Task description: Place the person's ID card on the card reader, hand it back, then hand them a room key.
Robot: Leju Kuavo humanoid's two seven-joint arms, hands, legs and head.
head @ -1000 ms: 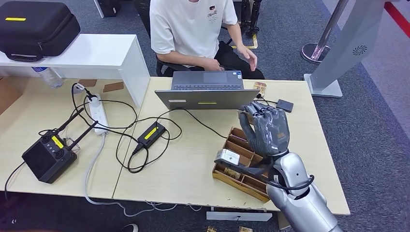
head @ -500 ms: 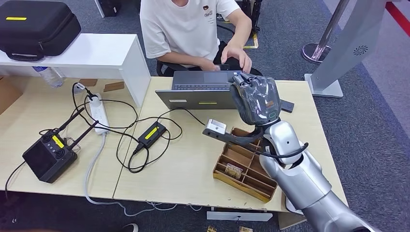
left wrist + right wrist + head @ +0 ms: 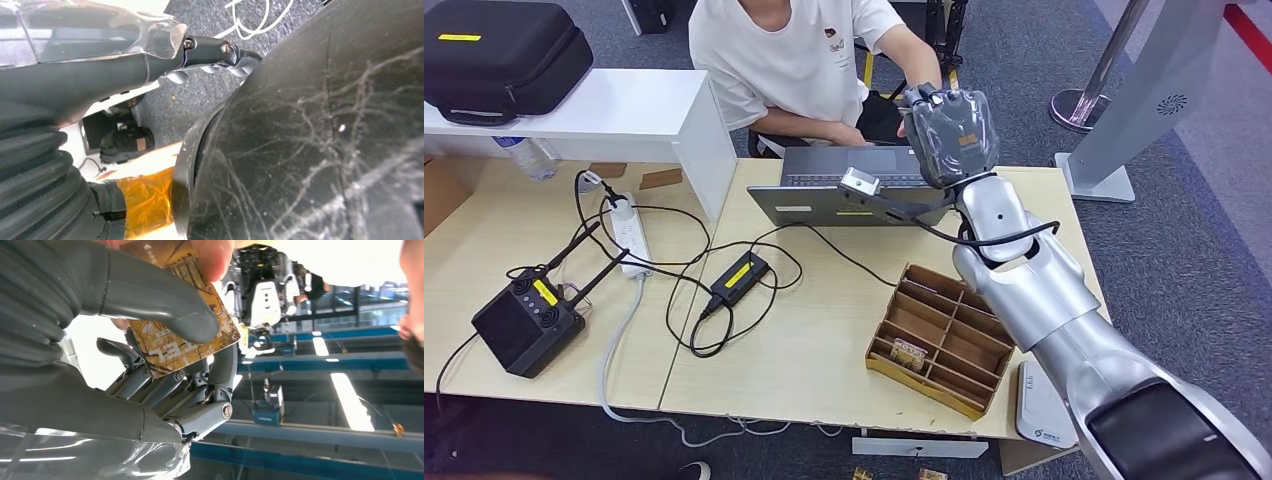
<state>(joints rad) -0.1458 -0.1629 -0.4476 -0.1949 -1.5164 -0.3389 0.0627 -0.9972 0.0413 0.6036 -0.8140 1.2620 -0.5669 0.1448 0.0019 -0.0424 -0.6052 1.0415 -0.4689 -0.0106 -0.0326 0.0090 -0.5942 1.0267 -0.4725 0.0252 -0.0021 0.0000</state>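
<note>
One card [image 3: 182, 330], thin, stiff and slick, sits pinched between thumb and fingers of the right hand [image 3: 951, 135], raised over the laptop [image 3: 852, 187] toward the person's hand [image 3: 212, 255], which touches its free edge: the sensible place to take it.

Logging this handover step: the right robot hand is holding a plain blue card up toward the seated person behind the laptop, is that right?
Not quite. The card is golden brown with a branch-like pattern, not plain blue, as the right wrist view shows. The rest holds: the right robot hand holds it up toward the seated person behind the laptop.
</note>
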